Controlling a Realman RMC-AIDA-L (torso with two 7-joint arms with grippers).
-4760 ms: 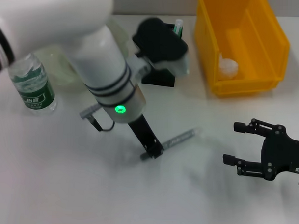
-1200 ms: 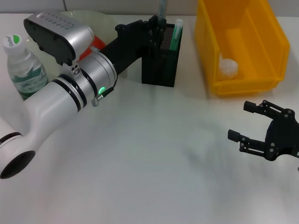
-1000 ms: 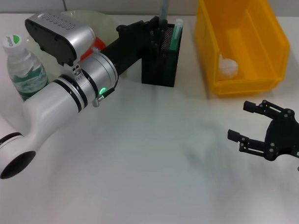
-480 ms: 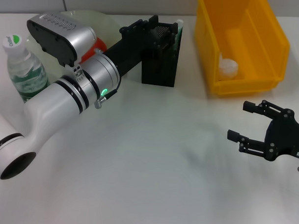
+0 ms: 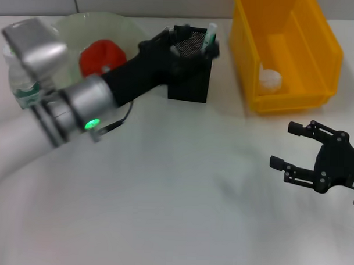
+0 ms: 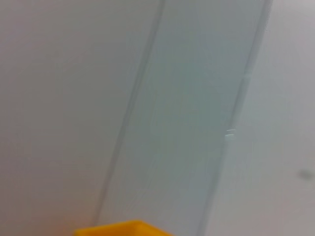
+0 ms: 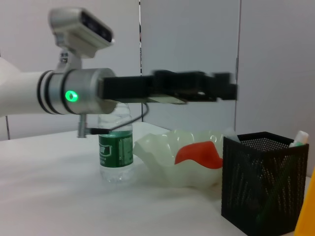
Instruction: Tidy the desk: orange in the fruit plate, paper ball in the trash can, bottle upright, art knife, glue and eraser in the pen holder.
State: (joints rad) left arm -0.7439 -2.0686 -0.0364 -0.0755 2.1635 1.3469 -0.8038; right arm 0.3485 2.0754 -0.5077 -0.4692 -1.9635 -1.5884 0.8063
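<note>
My left gripper (image 5: 192,41) hovers open and empty over the black mesh pen holder (image 5: 190,80). It also shows in the right wrist view (image 7: 216,91), above the holder (image 7: 263,187). A green-and-white glue stick (image 5: 210,33) stands in the holder. The art knife's end shows above the holder's rim; the eraser is not visible. The orange (image 5: 101,57) lies in the pale green fruit plate (image 5: 131,29). The water bottle (image 7: 115,152) stands upright beside the plate. The paper ball (image 5: 270,77) lies in the yellow bin (image 5: 319,56). My right gripper (image 5: 281,144) is open and empty above the table at the right.
My left arm (image 5: 67,108) stretches from the lower left across the table to the holder and covers most of the bottle in the head view. The left wrist view shows only a wall and an edge of the yellow bin (image 6: 123,228).
The art knife stood upright in my left gripper above the pen holder, then dropped in. The left arm has shifted, uncovering the orange. The right arm has moved slightly.
</note>
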